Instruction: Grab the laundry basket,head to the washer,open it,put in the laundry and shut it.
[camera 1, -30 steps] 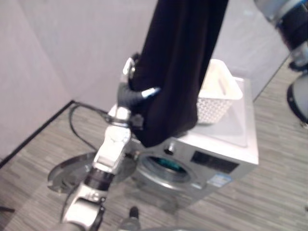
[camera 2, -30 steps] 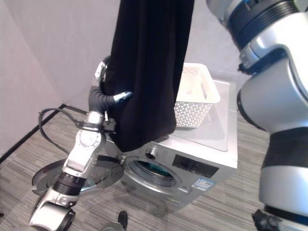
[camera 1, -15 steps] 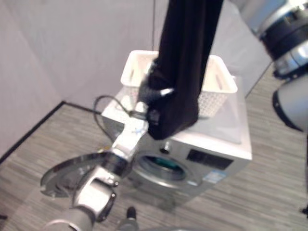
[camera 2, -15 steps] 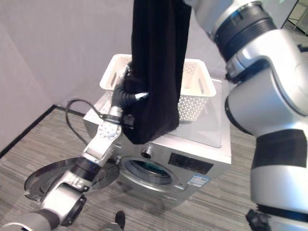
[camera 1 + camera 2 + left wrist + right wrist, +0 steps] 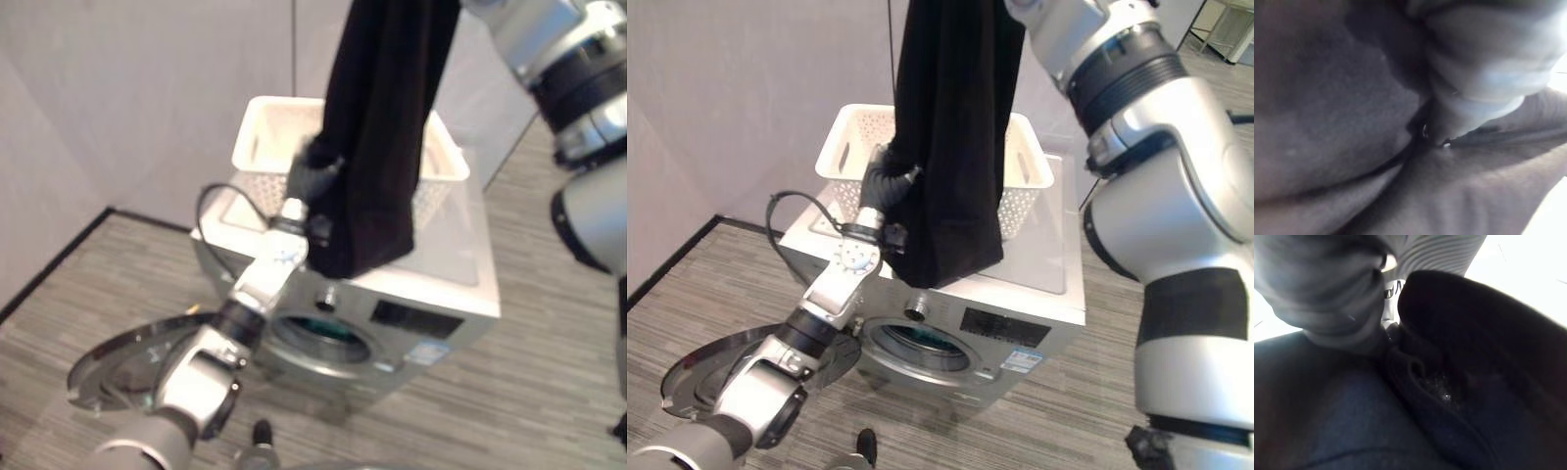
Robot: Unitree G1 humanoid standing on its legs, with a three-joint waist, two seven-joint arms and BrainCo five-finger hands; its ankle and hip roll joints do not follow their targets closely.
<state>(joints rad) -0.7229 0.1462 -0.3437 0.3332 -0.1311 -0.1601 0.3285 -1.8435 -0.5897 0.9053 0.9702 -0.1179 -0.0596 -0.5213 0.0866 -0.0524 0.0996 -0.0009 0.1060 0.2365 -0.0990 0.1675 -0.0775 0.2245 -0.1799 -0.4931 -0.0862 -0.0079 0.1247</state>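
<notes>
A long black garment (image 5: pixel 950 147) hangs from above, over the front of the white laundry basket (image 5: pixel 847 147) that stands on the washer (image 5: pixel 1019 323). Its lower end reaches the washer's top. My right arm reaches up along the right side. In the right wrist view the cloth (image 5: pixel 1474 382) is bunched tight against my right hand (image 5: pixel 1327 284) and hangs from it. My left hand (image 5: pixel 884 184) is raised against the garment's left edge, in front of the basket, buried in the black cloth (image 5: pixel 1327 122). The washer's round door (image 5: pixel 696 377) stands open at the lower left, with the drum opening (image 5: pixel 911 348) exposed.
Grey walls (image 5: pixel 745 78) meet in a corner behind the washer. Striped grey flooring (image 5: pixel 1087 411) spreads in front and to the right. The open door juts out over the floor left of the washer.
The view has shifted. My left hand has moved sideways, to in front of the basket. The garment still hangs from the right hand.
</notes>
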